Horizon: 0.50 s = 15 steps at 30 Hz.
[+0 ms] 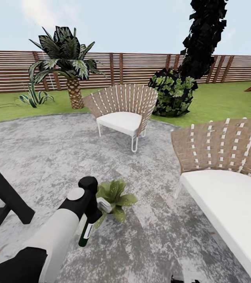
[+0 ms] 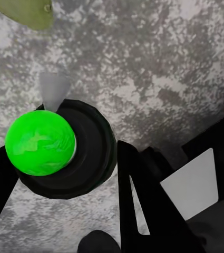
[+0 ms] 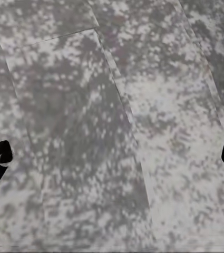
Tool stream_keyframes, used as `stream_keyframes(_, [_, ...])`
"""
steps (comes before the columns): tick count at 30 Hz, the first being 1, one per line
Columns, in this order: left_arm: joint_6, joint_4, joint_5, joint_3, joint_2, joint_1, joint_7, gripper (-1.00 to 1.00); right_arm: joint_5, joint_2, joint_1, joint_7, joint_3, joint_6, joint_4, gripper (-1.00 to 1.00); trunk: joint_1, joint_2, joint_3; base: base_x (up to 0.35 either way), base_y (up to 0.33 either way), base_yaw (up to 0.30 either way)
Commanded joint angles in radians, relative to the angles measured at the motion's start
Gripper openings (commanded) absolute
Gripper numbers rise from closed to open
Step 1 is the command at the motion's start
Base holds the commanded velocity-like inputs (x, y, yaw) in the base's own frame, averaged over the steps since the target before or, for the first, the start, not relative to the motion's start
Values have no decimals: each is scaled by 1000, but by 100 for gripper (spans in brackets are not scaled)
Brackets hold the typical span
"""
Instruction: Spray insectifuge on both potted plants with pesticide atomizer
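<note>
One white-and-black left arm reaches forward and down, its left gripper (image 1: 89, 220) clamped on the dark pesticide atomizer (image 1: 87, 230) just beside a green-leaved potted plant (image 1: 115, 198) on the grey speckled patio (image 1: 43, 157); the right gripper (image 3: 112, 158) spread wide.

Grey speckled patio (image 1: 43, 149), green-leaved potted plant (image 1: 115, 196)

Speckled, rough stone patio (image 1: 62, 149); woven-strap chair (image 1: 121, 108); brown wooden slat fence (image 1: 141, 67).
</note>
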Motion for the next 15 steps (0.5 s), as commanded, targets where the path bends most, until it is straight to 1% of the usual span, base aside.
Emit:
stream_keyframes(1, [11, -1, -9, -1, 1, -2, -10, -100, -5, 0, 0, -4, 6, -3, 1, 100, -1, 0, -1, -201, 266, 0])
stream_keyframes(8, [9, -1, -9, 0, 3, 7, -10, -100, -5, -1, 0, -4, 6, -3, 1, 100, -1, 0, -1, -32, 329, 0])
stream_keyframes(10, [9, -1, -9, 0, 10, 5, -10, -100, -5, -2, 0, -4, 5, -3, 1, 100, -1, 0, -1, -2, 325, 0])
stream_keyframes(12, [8, -1, -9, 0, 18, -1, -10, -100, -5, -3, -1, -4, 5, -3, 1, 100, -1, 0, -1, 0, 137, 0])
stream_keyframes(15, [6, -1, -11, -1, 24, -3, -10, -100, -6, -3, 0, -5, 4, -4, 1, 100, -1, 0, -1, 0, 28, 0])
